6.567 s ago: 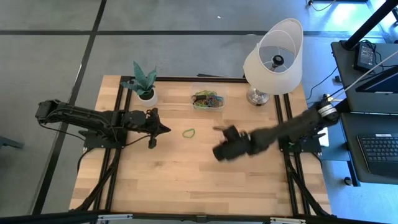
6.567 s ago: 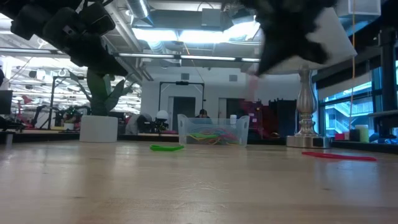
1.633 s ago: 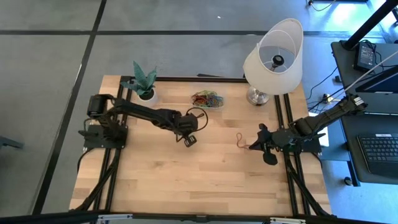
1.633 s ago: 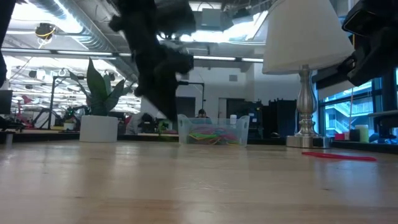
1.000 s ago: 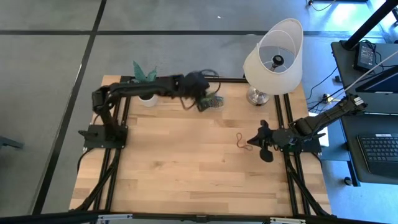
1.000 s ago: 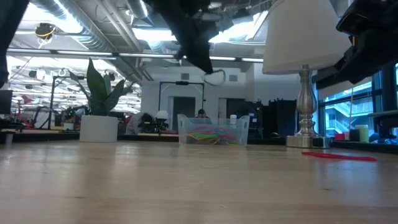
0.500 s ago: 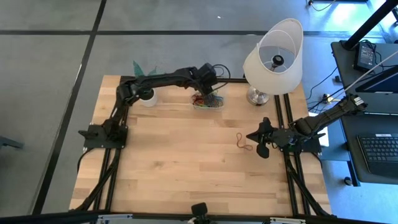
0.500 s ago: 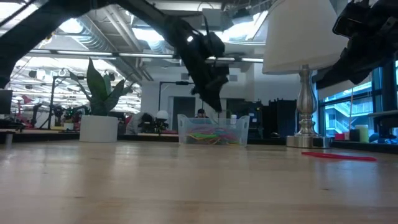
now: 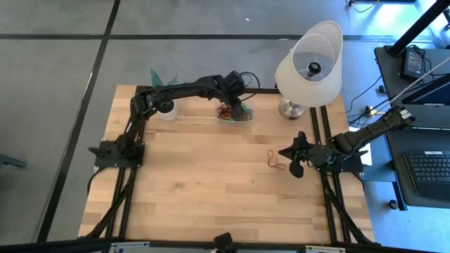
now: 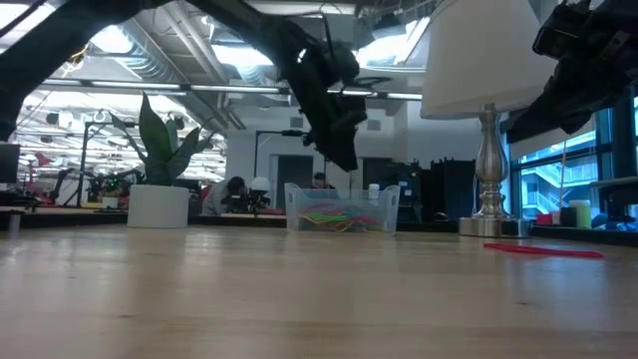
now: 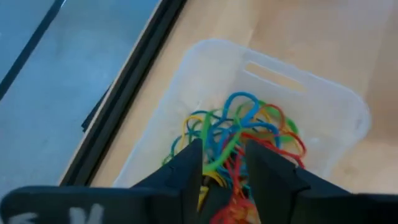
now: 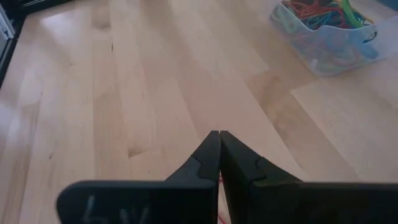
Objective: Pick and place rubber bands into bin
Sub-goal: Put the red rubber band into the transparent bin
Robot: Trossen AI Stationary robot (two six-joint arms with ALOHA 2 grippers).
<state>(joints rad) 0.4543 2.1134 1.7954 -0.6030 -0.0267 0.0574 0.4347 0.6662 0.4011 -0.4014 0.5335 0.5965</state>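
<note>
1. My left pincer (image 9: 239,107) hangs over the bin (image 9: 226,118) in the upper middle of the high view, its two dark fingers (image 11: 186,171) parted with a gap between them and nothing clamped in it.
2. The bin is a clear, low-walled plastic tub with rounded corners; in my left wrist view its milky rim (image 11: 298,84) sits right of centre, and its near wall is cut off behind my fingers.
3. The rubber bands (image 11: 239,127) lie inside the bin as a tangle of thin loops, blue, green, yellow, orange and red; the lower part of the heap is hidden by my fingers.
4. In the low view the bin (image 10: 342,211) sits at mid-frame, far off, and the bands show only as a coloured smear through its wall.
5. My right pincer (image 9: 283,154) waits at the right-hand edge of the bench (image 9: 204,197), fingers pressed together on nothing.
6. One thin reddish band (image 9: 273,160) lies loose on the pale wood-grain bench, just left of that pincer; its shape is hard to make out.
7. A white lamp (image 9: 309,60) with a metal foot and a small potted plant (image 9: 163,91) stand along the top edge.
</note>
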